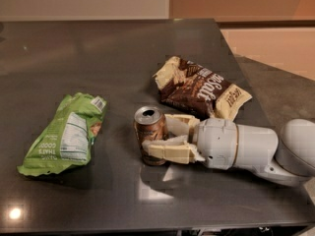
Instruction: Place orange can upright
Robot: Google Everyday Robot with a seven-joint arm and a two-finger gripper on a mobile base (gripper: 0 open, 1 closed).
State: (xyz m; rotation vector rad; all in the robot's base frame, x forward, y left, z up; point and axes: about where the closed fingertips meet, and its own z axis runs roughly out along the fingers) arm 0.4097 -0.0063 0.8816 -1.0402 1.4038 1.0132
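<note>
Can stands upright on the bench, silver end with the pull tab facing up, a little right of centre and towards the near side. The coppery body is partly covered by the tool.

Tool reaches in from the right, level with the can. Its two pale fingers are opening at the can, one on the far side and one on the near side. The white arm lies low over the bench behind it, running off to the right.

Brown snack bag lies flat just beyond the tool. Its near corner is close to the far finger; I cannot tell whether it touches.

Green bag lies flat to the left, well apart from the can, with a strip of bare bench between them.

Near edge of the bench runs along the bottom, not far below the can. The right edge slants away behind the arm. The widest bare stretch is the far left part.
</note>
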